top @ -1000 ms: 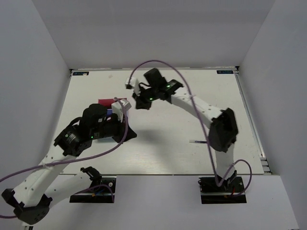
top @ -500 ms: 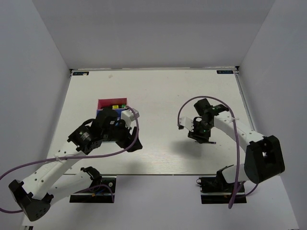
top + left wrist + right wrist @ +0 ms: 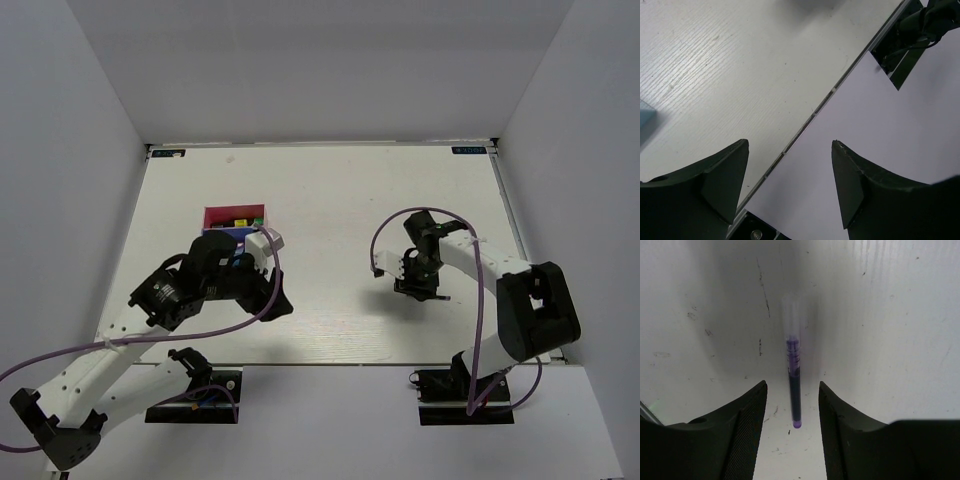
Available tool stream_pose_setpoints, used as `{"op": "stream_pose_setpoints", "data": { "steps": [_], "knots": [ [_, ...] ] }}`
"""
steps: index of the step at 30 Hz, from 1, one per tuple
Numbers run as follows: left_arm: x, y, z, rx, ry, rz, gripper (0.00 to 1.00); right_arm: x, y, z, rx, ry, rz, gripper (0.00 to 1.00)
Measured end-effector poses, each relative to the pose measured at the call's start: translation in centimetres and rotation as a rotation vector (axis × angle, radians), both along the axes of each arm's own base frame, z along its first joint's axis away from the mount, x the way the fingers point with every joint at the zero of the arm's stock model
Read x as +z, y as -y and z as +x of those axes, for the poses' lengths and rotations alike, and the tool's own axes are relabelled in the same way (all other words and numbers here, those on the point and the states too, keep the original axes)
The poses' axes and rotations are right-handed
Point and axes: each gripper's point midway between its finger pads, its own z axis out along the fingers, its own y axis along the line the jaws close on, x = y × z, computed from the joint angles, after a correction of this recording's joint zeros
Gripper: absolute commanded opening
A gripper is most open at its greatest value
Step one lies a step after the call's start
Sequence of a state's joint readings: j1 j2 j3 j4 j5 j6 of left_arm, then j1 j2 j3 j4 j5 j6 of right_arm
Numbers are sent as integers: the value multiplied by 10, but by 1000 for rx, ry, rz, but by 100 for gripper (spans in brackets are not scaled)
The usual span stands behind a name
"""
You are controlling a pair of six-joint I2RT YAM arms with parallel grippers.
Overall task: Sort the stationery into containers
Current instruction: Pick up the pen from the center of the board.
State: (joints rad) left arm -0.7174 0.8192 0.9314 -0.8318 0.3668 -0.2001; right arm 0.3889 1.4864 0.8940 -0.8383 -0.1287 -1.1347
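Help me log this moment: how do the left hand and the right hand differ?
The left hand stands wide open with nothing between its fingers; the right hand is open less wide, with a thin purple pen lying on the table between its fingers. The left hand is on the table's left half, by the containers; the right hand is on its right half. Both are open, holding nothing.

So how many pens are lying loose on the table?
1. A thin pen with purple ink lies on the table, between the open jaws of the right end effector. Others may be hidden under the left arm.
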Motion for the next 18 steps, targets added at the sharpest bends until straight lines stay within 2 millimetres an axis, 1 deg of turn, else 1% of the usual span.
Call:
{"op": "stream_pose_setpoints", "data": {
  "steps": [3, 9, 15, 17, 18],
  "knots": [
    [0, -1, -2, 0, -1, 1, 77, -6, 0, -1, -2, -23, -7, 51],
    [1, -3, -3, 0, 3, -2, 77, -7, 0, -1, -10, -23, -3, 51],
    [3, -4, -4, 1, 7, -6, 77, -22, 4, 0, -71, 1, -31, 51],
    [3, -5, -4, 3, 9, -5, 77, -24, 6, 4, -93, 19, -45, 51],
    [2, -5, -5, 5, 8, -3, 77, -24, 6, 6, -106, 25, -47, 49]
  ]
}}
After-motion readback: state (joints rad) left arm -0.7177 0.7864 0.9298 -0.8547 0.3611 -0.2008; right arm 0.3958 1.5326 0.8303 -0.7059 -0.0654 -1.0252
